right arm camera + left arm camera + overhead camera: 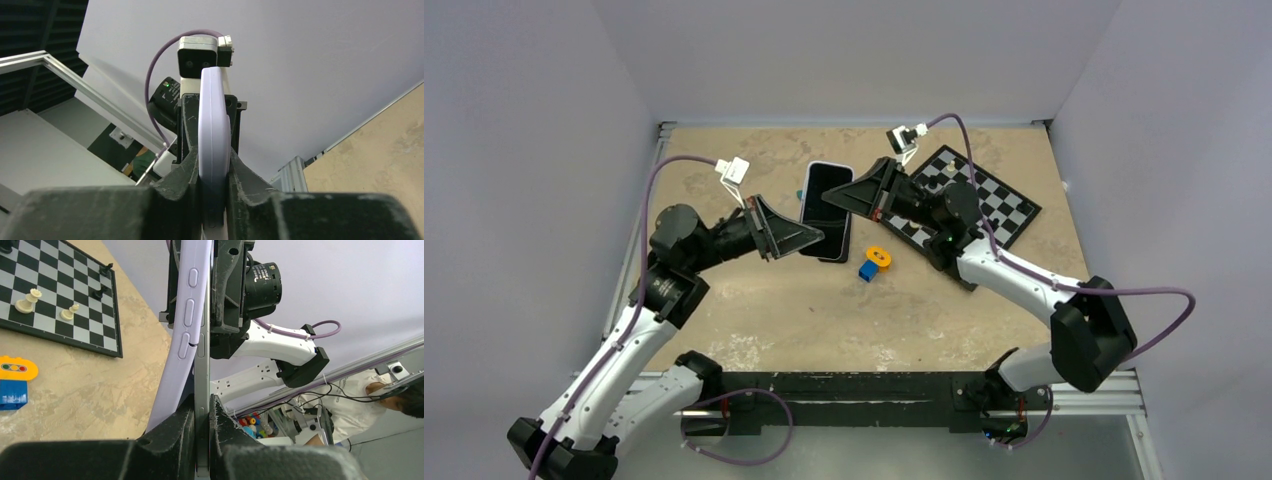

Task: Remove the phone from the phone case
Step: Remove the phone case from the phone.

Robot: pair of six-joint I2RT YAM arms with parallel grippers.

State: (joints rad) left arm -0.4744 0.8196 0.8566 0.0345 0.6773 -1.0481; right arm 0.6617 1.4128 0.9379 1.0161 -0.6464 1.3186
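A phone (826, 205) with a dark screen is held up above the middle of the table between both grippers. My left gripper (814, 241) is shut on its lower end. In the left wrist view its jaws (202, 440) pinch the phone's bare metal edge (202, 385), and the lavender phone case (186, 315) bows away from that edge on the left. My right gripper (842, 197) grips the upper end. In the right wrist view its jaws (215, 200) are shut on the rounded lavender phone case (214, 125).
A chessboard (984, 200) with a few pieces lies at the back right, under the right arm. A yellow-orange toy (879, 257) and a blue block (867, 270) sit on the table just right of the phone. Walls enclose the tabletop.
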